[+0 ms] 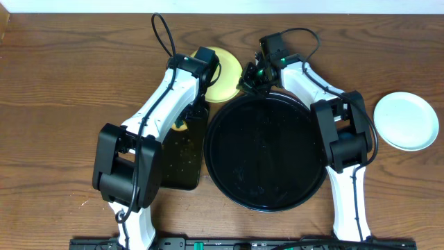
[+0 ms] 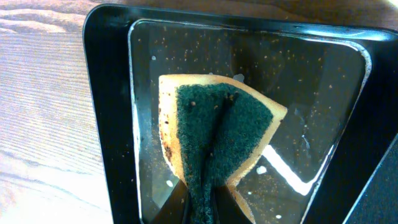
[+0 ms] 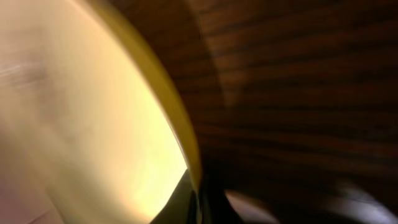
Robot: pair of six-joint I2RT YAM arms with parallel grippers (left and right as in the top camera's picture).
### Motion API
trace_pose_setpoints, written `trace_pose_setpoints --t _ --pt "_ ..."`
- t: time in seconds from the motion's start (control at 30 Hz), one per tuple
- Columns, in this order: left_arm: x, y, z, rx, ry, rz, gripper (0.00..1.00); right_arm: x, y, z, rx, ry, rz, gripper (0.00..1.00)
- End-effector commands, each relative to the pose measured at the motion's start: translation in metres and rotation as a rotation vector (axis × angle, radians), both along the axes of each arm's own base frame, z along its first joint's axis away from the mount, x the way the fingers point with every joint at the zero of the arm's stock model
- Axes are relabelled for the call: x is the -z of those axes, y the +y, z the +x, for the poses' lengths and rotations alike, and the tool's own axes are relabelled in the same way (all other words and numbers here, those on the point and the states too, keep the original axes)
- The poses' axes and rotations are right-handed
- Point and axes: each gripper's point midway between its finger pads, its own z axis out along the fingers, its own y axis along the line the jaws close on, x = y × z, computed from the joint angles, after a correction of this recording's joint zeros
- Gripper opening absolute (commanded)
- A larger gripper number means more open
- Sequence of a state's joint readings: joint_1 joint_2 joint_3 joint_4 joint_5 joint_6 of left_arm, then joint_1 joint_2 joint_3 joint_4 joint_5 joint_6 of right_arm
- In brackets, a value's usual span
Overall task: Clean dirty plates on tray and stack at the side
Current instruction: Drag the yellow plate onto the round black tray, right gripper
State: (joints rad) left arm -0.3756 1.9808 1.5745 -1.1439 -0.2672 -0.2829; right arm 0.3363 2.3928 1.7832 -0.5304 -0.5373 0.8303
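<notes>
Brown wood-grain table (image 1: 55, 104) filling the overhead view; round black tray (image 1: 267, 160) at centre, glossy; pale plate (image 1: 406, 121) off to its right, well apart; yellow plate (image 1: 227, 69) just beyond the tray's far rim, half hidden under the left arm; right gripper (image 1: 244, 82) pinched on its edge (wrist view badly blurred); left gripper (image 2: 200, 208) cut off at frame bottom, clamped on green-faced sponge (image 2: 217, 130) over rectangular tray (image 2: 109, 93).

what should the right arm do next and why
Probably lift the yellow plate off the table: the right end effector is shut on its rim, and the left end effector holds the sponge over the small tray, ready to wipe.
</notes>
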Motion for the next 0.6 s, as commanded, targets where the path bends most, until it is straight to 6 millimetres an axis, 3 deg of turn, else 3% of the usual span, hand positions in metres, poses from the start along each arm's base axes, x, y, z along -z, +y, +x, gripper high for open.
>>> trace_pose_setpoints --t 0.0,0.27,0.57 --pt "0.0 0.004 -0.002 0.007 0.009 0.005 0.08 0.032 -0.007 -0.012 0.014 0.058 -0.077 0.01" --pt "0.0 0.004 -0.002 0.006 0.009 0.005 0.08 0.035 -0.012 -0.01 0.02 0.05 -0.106 0.02" --pt "0.0 0.004 -0.002 0.006 0.009 0.005 0.08 0.025 -0.032 0.007 -0.021 -0.067 -0.198 0.02"
